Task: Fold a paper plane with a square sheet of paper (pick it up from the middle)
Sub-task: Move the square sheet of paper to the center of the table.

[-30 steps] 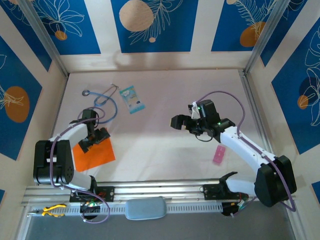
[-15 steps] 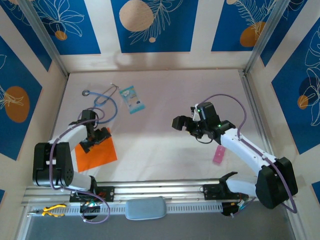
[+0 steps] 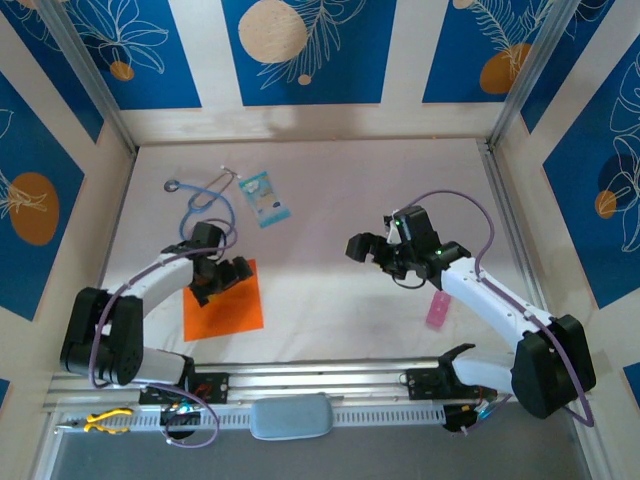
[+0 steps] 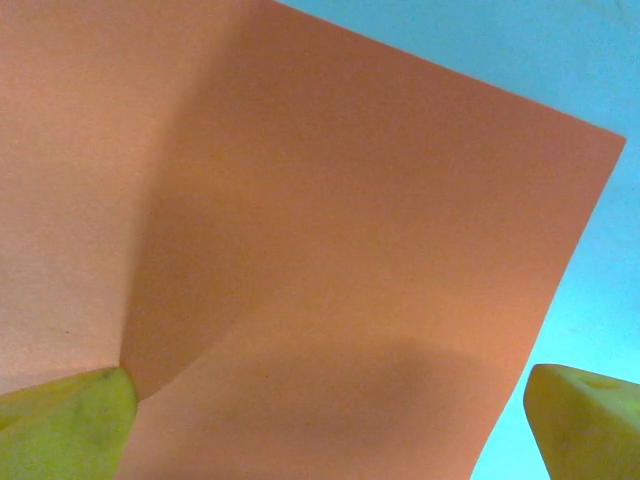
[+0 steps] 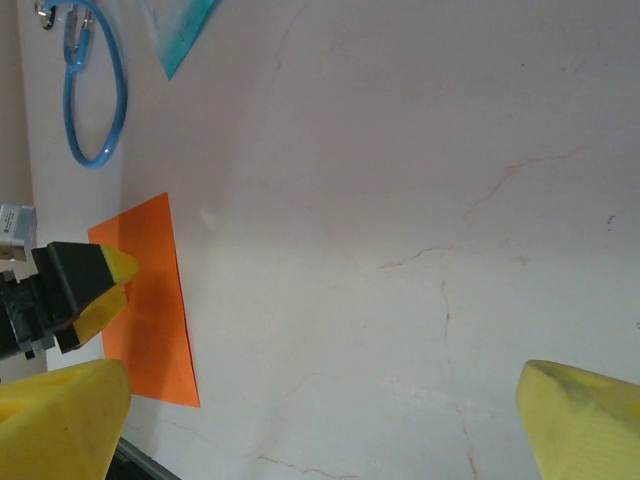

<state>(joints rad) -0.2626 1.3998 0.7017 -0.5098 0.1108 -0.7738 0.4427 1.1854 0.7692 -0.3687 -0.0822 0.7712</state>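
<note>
The thin bright orange square sheet of paper (image 3: 225, 308) lies flat on the pale bench (image 3: 330, 190) at its front left, partly beneath the left claw (image 3: 222, 276). That claw sits over the sheet's far edge, spread wide and gripping nothing. In the left wrist view one yellow fingertip (image 4: 60, 425) is over the paper, the other just past its edge. The right claw (image 3: 366, 248), equally wide and empty, hangs well apart at mid-bench. A blue looped tube (image 5: 96, 164) and a light-blue patterned packet (image 3: 265, 198) lie beyond the sheet, and a small pink flat strip (image 3: 437, 310) lies beside the right arm.
</note>
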